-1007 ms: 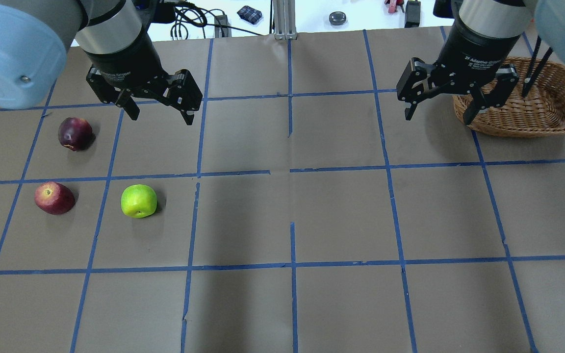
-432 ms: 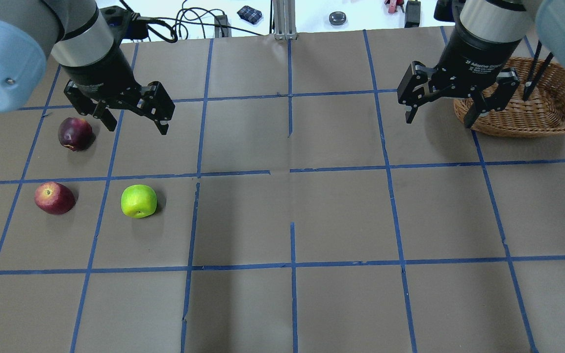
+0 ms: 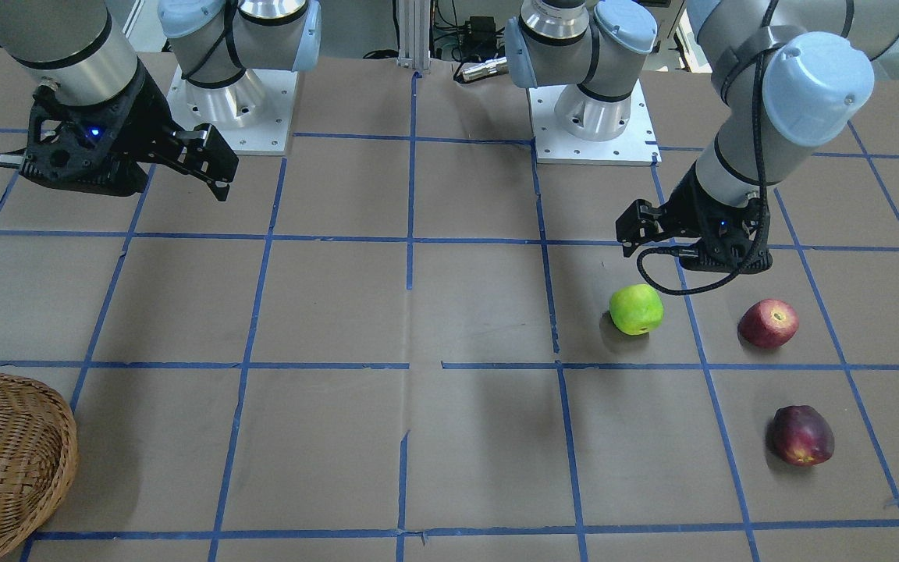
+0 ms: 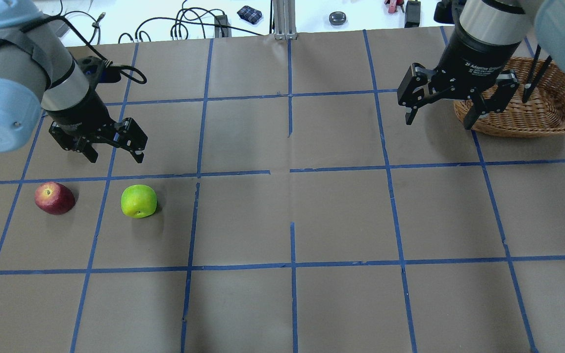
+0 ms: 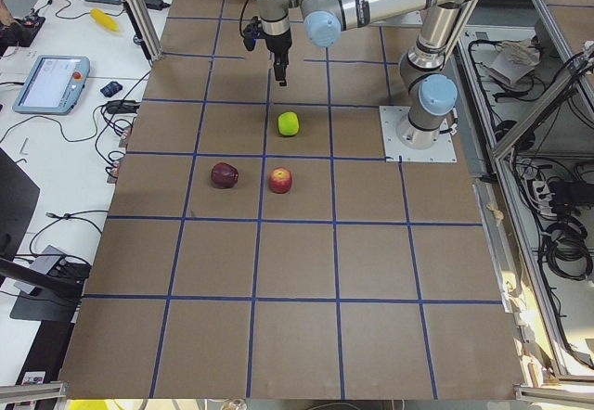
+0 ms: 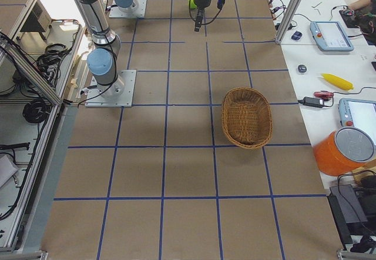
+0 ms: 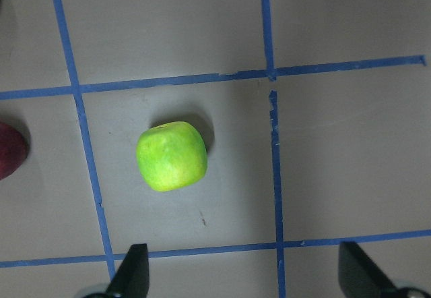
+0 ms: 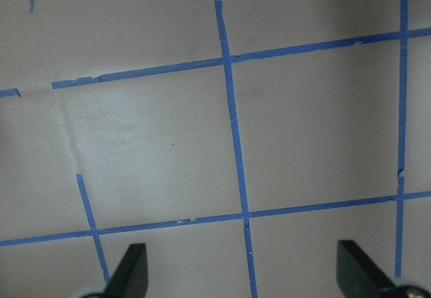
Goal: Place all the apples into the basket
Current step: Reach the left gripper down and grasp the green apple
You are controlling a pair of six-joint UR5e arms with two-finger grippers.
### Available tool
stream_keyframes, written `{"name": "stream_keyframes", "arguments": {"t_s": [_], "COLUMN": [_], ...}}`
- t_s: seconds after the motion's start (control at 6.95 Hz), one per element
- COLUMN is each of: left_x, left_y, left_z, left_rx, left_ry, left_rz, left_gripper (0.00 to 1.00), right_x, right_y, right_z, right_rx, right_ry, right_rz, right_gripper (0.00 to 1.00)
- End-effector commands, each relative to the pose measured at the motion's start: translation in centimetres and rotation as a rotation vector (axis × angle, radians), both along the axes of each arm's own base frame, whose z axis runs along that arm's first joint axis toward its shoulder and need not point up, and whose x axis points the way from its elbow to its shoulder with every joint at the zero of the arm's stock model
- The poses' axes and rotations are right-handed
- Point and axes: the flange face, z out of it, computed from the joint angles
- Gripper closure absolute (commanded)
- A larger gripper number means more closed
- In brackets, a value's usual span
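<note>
The lime green apple [image 4: 139, 201] lies on the brown table at the left, with the red apple [image 4: 54, 198] beside it. The maroon apple [image 3: 801, 435] shows in the front view but is hidden behind my left arm in the overhead view. My left gripper [image 4: 115, 158] is open and empty. It hovers over the table near the green apple [image 7: 172, 156], apart from it. The red apple [image 7: 10, 151] sits at the left wrist view's left edge. The wicker basket [image 4: 552, 115] stands empty at the far right. My right gripper [image 4: 438, 122] is open and empty, just left of the basket.
Blue tape lines divide the table into squares. Cables [image 4: 189, 24], a metal post [image 4: 282, 19] and small items lie beyond the far edge. The two arm bases [image 3: 231, 101] stand on the robot's side. The right wrist view shows only the bare table [image 8: 168, 143].
My left gripper has moved left and nearer to the apples, and its arm now covers the maroon apple in the overhead view. The right gripper has barely moved. The apples have not moved.
</note>
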Motion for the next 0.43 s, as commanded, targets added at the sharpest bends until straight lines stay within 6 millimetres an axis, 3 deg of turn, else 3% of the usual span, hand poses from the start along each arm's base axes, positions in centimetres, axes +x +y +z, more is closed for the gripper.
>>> {"name": "stream_keyframes", "arguments": {"t_s": [0.0, 0.14, 0.29], "left_x": [2.9, 3.0, 3.1], "left_y": [1.9, 2.2, 1.9], "left_z": [-8.1, -11.1, -12.9], "left_rx": [-0.018, -0.024, 0.007], "left_ry": [0.002, -0.003, 0.002], "left_rz": [-0.001, 0.041, 0.060], "left_gripper": [0.00, 0.00, 0.00], "right_x": [0.0, 0.0, 0.2], "right_y": [0.3, 0.4, 0.8], "right_z": [0.1, -0.4, -0.6], "right_rx": [0.004, 0.013, 0.011], "right_ry": [0.000, 0.000, 0.000], "right_rz": [-0.002, -0.002, -0.004], "right_gripper": [0.00, 0.00, 0.00]}}
